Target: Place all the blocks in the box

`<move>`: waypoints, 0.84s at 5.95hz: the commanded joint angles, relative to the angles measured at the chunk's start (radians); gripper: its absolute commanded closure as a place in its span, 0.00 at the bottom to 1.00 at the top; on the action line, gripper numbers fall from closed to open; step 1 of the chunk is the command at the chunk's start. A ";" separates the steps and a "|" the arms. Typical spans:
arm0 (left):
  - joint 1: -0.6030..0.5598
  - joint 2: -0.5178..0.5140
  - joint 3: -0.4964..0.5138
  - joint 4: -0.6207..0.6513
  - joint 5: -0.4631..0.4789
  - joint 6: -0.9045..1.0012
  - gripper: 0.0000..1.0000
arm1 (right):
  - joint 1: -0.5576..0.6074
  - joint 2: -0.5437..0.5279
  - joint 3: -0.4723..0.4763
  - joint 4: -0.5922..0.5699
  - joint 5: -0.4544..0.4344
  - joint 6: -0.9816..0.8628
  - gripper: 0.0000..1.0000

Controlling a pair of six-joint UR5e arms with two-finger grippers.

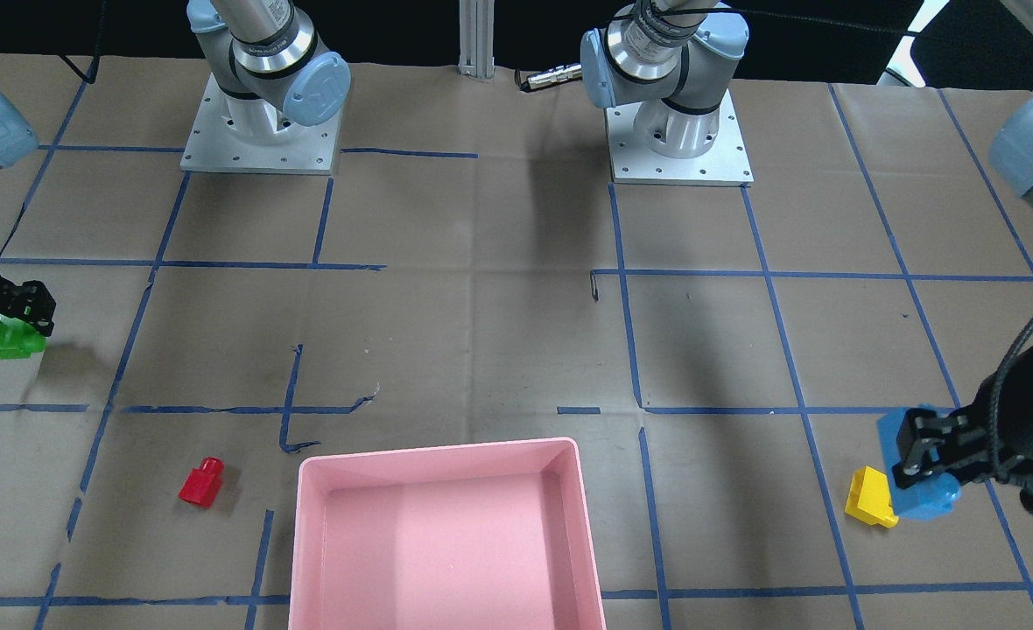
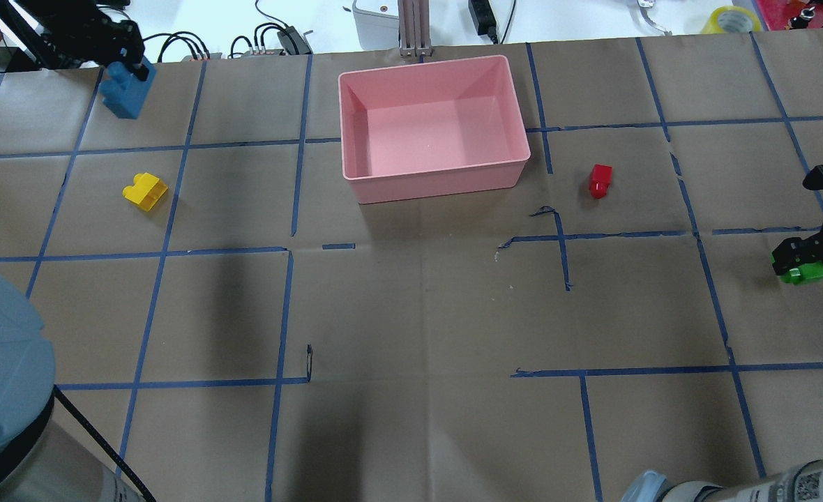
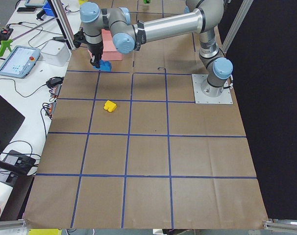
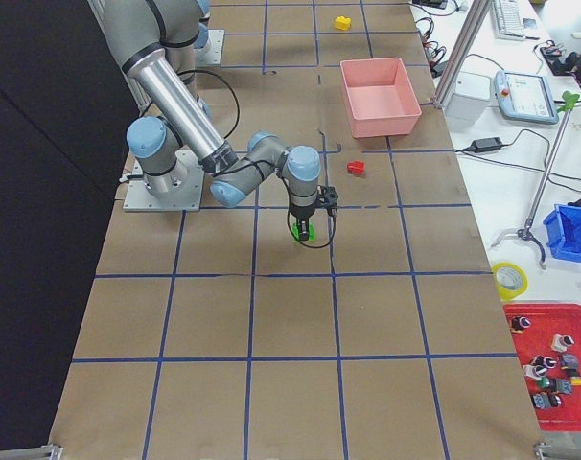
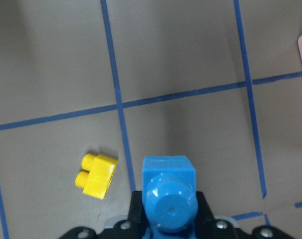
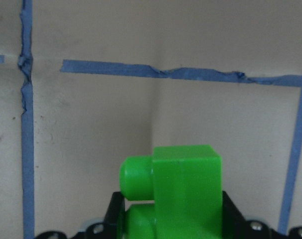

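Observation:
My left gripper (image 2: 131, 70) is shut on the long blue block (image 2: 125, 97) and holds it above the table's far left part; the block shows at the bottom of the left wrist view (image 5: 169, 199). The yellow block (image 2: 145, 190) lies on the table near it (image 5: 96, 175). My right gripper (image 2: 800, 255) is shut on the green block (image 2: 803, 272), low over the table at the right edge; the block also shows in the right wrist view (image 6: 181, 194). The red block (image 2: 600, 180) lies right of the pink box (image 2: 439, 183), which holds nothing.
Brown paper with a blue tape grid covers the table. Both arm bases (image 1: 258, 131) (image 1: 678, 131) stand at the robot's side. Cables, a white device (image 2: 376, 21) and a tape roll (image 2: 732, 17) lie beyond the far edge.

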 commanded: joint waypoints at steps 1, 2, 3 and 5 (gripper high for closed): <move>-0.194 -0.156 0.213 -0.006 0.018 -0.273 1.00 | 0.047 -0.077 -0.060 0.053 -0.035 0.000 0.93; -0.291 -0.204 0.258 -0.017 0.020 -0.412 1.00 | 0.109 -0.107 -0.092 0.105 -0.055 0.014 0.93; -0.346 -0.242 0.255 -0.009 0.020 -0.480 1.00 | 0.150 -0.152 -0.143 0.235 -0.048 0.088 0.93; -0.376 -0.309 0.231 0.014 0.018 -0.527 1.00 | 0.247 -0.180 -0.169 0.300 -0.034 0.207 0.92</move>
